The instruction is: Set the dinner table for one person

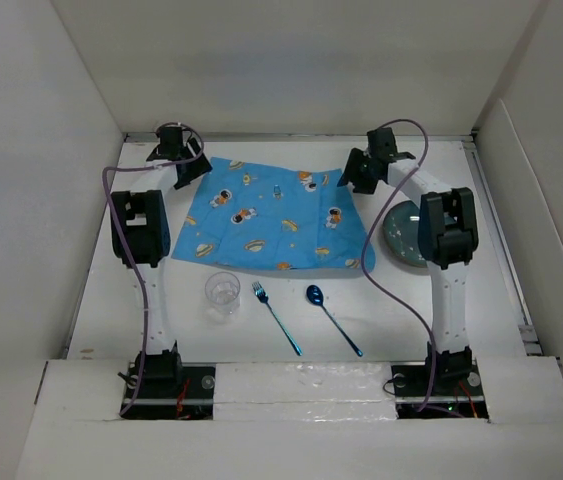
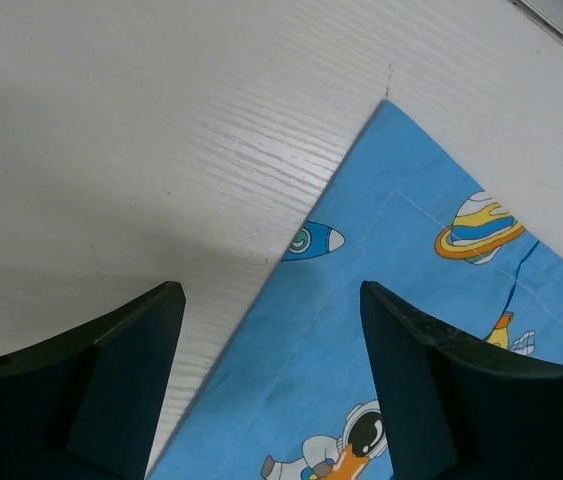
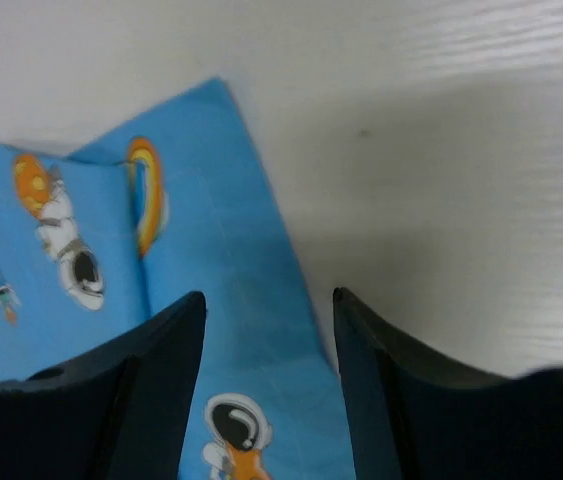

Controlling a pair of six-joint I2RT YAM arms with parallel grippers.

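A blue cartoon-printed mat (image 1: 266, 215) lies spread flat at the back of the white dinner table (image 1: 231, 340). My left gripper (image 1: 194, 170) hovers over the mat's far left corner. In the left wrist view it (image 2: 271, 295) is open, with the mat's edge (image 2: 411, 250) below and nothing between the fingers. My right gripper (image 1: 354, 180) is over the far right corner. In the right wrist view it (image 3: 269, 296) is also open above the mat (image 3: 211, 200), holding nothing.
A clear glass (image 1: 223, 293), a blue fork (image 1: 276, 318) and a blue spoon (image 1: 333, 320) lie in front of the mat. A grey-green plate (image 1: 401, 235) sits to the right, partly hidden by the right arm. White walls enclose the table.
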